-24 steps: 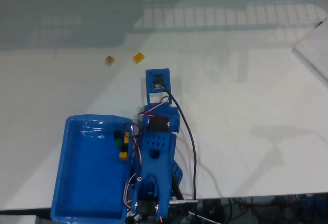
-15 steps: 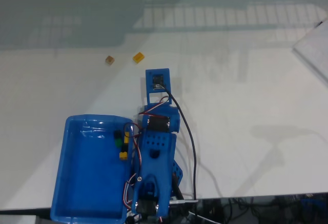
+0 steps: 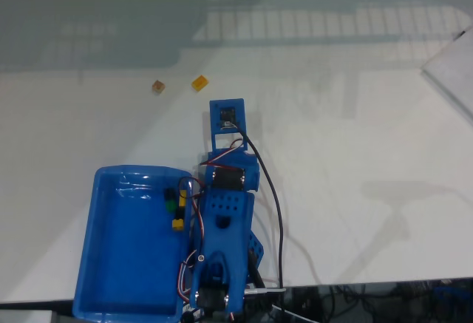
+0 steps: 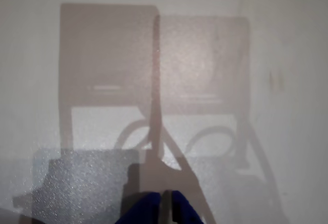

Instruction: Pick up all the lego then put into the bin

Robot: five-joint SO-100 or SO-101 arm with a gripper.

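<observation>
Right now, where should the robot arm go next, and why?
Probably reach forward and a little left in the fixed view toward the yellow brick. It and the tan brick lie on the table beyond the arm, outside the blue bin. In the wrist view the gripper looks nearly closed over bare table.

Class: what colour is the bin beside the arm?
Glossy blue; the bin shows best in the fixed view.
</observation>
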